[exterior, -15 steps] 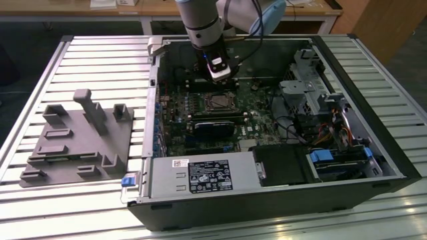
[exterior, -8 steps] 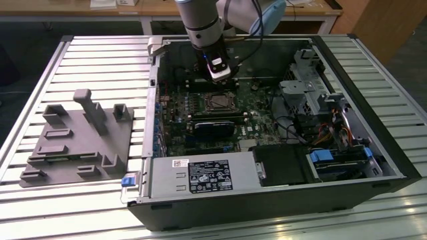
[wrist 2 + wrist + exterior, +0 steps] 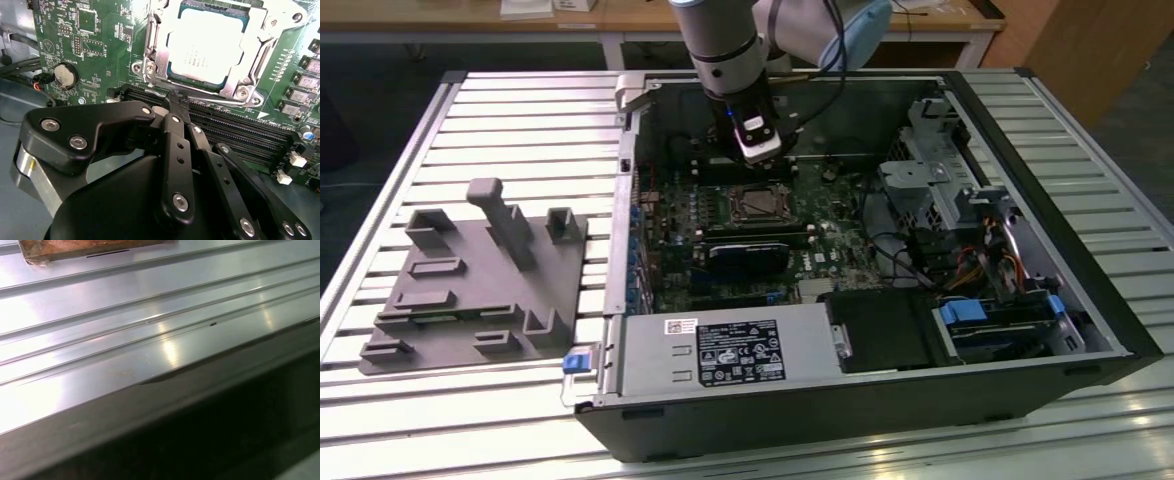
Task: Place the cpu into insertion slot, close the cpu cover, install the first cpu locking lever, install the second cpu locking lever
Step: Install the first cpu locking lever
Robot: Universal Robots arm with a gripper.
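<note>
A ribbed metal worktop [image 3: 480, 120] carries an open computer case [image 3: 854, 430] lying on its side, with a grey moulded fixture plate [image 3: 467, 290] to its left. Just inside the case's near wall sits a silver power supply [image 3: 720, 352], and to its right a drive bay with blue tabs [image 3: 987, 320]. Farther in, a black card [image 3: 747, 255] lies across the green board, and just beyond it is the insertion slot [image 3: 758, 203].

In the second wrist view the cpu [image 3: 207, 45] lies flat in that slot, its pale metal top showing through the cut-out of the cpu cover [image 3: 257, 40] — the silver frame is down over the chip's edges. A thin wire lever [image 3: 220, 101] runs along the frame's edge, between the socket and the long black memory slots [image 3: 240, 130]. A round coin battery [image 3: 66, 76] sits apart on the board.

The tool [image 3: 176, 102] is clenched: its 2 black fingers [image 3: 172, 135] meet at the tips, right at that edge of the frame where the wire runs. Whether the tips pinch the wire I cannot tell. In the exterior view the tool [image 3: 761, 155] hangs just beyond the slot — the arm [image 3: 720, 40] rises from it at the far side of the case.
</note>
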